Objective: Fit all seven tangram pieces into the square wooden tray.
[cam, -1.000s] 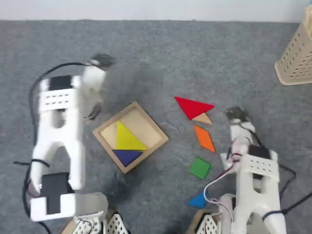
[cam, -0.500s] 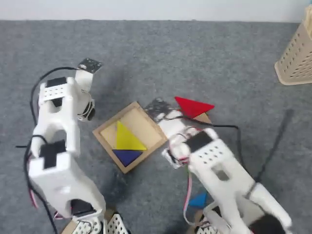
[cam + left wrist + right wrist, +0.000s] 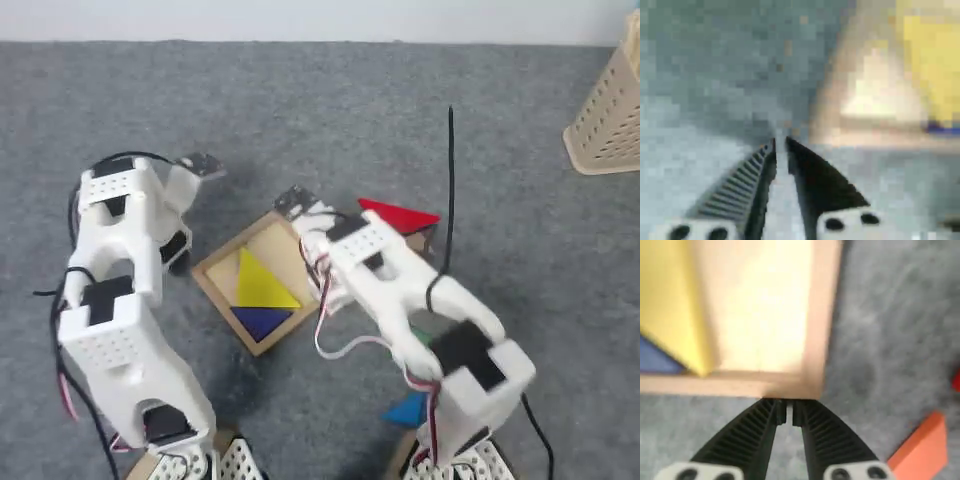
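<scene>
We see the right arm point(image 3: 390, 270) hide part of the blue triangle point(image 3: 405, 411); an edge crops the orange piece point(image 3: 920, 447).

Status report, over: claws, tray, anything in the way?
Left claw shut, empty, beside tray. Right claw shut, empty, at tray corner. Yellow triangle, dark blue piece seated; red triangle outside. Right arm hangs over loose pieces.

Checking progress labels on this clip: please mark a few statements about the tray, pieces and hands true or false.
1. The yellow triangle lies in the wooden tray. True.
2. The red triangle lies in the wooden tray. False: it lies outside, on the grey carpet.
3. The right hand holds the orange piece. False: it is shut on nothing at the tray's corner; the orange piece lies apart.
4. The left hand is shut and empty. True.
</scene>
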